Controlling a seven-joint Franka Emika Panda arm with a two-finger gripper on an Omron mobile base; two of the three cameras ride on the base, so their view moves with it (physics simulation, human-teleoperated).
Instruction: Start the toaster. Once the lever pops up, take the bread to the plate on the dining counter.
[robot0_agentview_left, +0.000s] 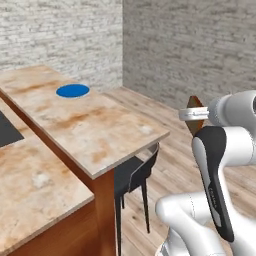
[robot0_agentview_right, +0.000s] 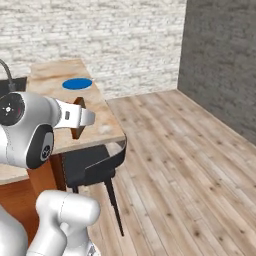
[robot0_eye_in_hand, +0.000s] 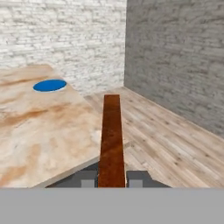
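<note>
The end effector (robot0_eye_in_hand: 112, 178) is clamped narrow on the bread (robot0_eye_in_hand: 111, 140), its two dark finger tips (robot0_eye_in_hand: 86, 178) pressing the slice's flat faces so that in the hand view the slice shows edge-on as a tall, thin brown strip. In the left base view the bread (robot0_agentview_left: 195, 116) sticks out of the hand in mid-air, off the near corner of the dining counter (robot0_agentview_left: 95, 135) and above the wooden floor (robot0_agentview_right: 170, 150), well apart from the plate (robot0_agentview_left: 73, 90), which lies flat near the far end of that surface. The slice looks light, stiff and dry, a small square with a darker crust edge; I judge it brittle rather than soft, so a hard squeeze could crack or crumble it, and a loose one could let it slip, since only a narrow band across the middle sits between the jaws. Gripping across the middle of the faces, as here, seems the sound hold. The plate is a plain bright blue disc, thin and smooth, with no visible rim to stop a sliding slice. The surface is a long beige marble-look slab with rust-brown streaks on a wooden base, with a dark stool (robot0_agentview_left: 134, 172) tucked under its near corner. Behind stand pale and grey brick walls (robot0_agentview_right: 100, 30).
</note>
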